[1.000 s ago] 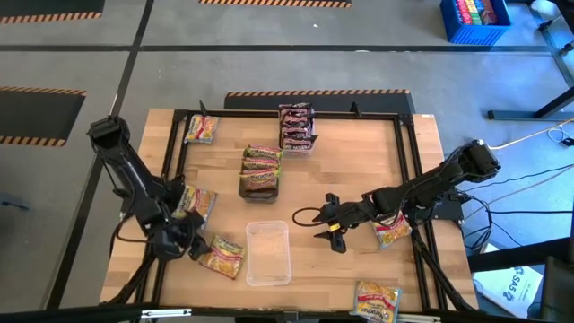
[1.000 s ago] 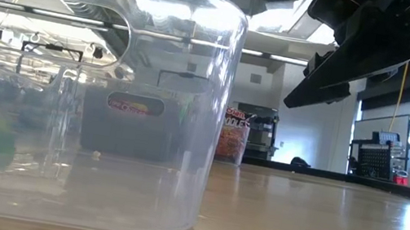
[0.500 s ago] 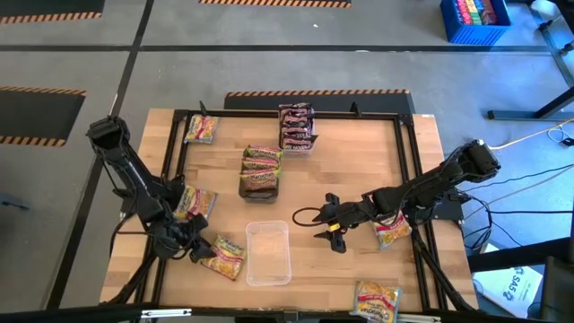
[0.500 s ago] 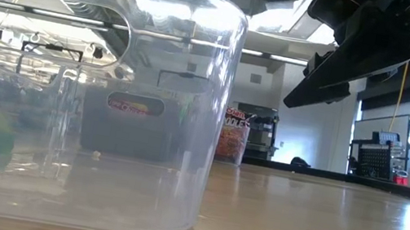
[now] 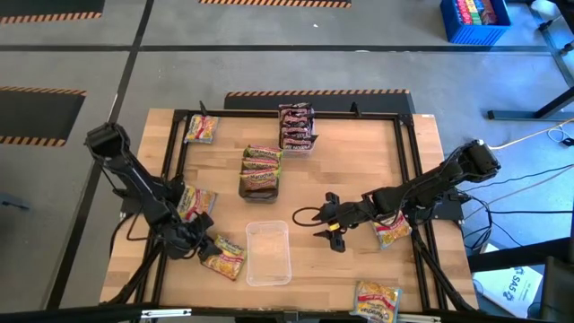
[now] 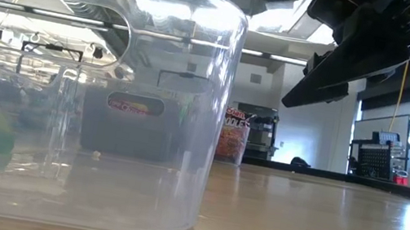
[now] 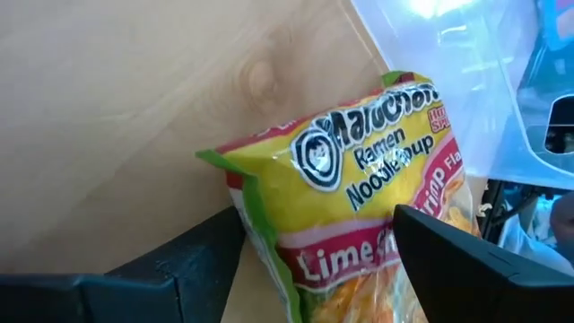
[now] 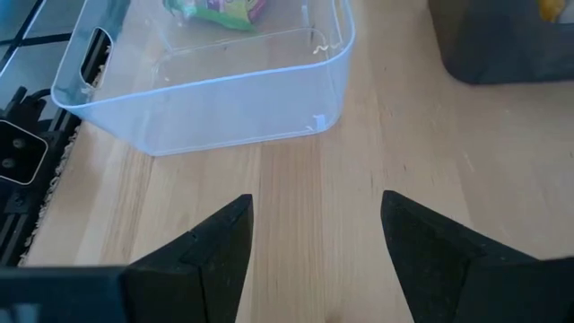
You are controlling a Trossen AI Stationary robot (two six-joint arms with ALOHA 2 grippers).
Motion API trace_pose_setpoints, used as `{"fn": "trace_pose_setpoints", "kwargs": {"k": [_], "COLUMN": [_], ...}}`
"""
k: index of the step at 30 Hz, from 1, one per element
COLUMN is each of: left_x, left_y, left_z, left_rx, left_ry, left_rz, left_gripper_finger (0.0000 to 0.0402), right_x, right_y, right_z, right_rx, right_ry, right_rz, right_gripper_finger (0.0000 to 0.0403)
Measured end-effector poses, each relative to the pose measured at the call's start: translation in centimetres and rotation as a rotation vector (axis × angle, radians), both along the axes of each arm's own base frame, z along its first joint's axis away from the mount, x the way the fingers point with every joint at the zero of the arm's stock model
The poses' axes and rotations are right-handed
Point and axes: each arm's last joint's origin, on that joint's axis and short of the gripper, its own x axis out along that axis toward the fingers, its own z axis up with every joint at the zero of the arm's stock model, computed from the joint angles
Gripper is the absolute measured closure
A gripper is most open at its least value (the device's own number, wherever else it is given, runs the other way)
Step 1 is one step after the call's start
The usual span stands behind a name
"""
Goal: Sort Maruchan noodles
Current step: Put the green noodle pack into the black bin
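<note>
We see the left gripper (image 5: 199, 244) spread wide, its fingers (image 7: 466, 260) either side of a yellow-pink Maruchan packet (image 7: 359, 206) lying on the table (image 5: 359, 161) just left of the clear tray (image 5: 268, 252) (empty). The right gripper (image 5: 330, 235), right of the tray, hangs parted, holding nothing.

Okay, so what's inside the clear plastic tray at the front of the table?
Nothing shows inside the clear tray: bare wood is visible through its bottom. A yellow-pink noodle packet lies just outside it, between the open fingers of the left gripper. No part of the inside is covered.
</note>
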Motion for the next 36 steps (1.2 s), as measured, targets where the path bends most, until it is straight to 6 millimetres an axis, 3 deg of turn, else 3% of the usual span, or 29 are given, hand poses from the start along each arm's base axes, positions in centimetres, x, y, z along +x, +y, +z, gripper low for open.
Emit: {"fn": "trace_pose_setpoints", "kwargs": {"k": [3,15,29,36], "left_x": [0.10,0.11,0.30,0.32], "left_y": [0.08,0.23,0.11,0.09], "left_z": [-0.19,-0.33,-0.16,-0.09], "left_rx": [0.010,0.064,0.171,0.204], "left_ry": [0.008,-0.004,-0.075,-0.090], "left_rz": [0.004,-0.017,-0.108,-0.139], "left_gripper_finger": [0.0136,0.0272,0.0340,0.0349], "right_x": [0.00,0.00,0.00,0.00], "right_y": [0.00,0.00,0.00,0.00], "right_z": [0.00,0.00,-0.01,-0.01], "right_rx": [0.000,-0.001,-0.001,-0.001], "right_ry": [0.000,0.000,0.000,0.000], "right_rz": [0.000,0.000,0.000,0.000], "right_gripper_finger": [0.0178,0.0178,0.0178,0.0178]}}
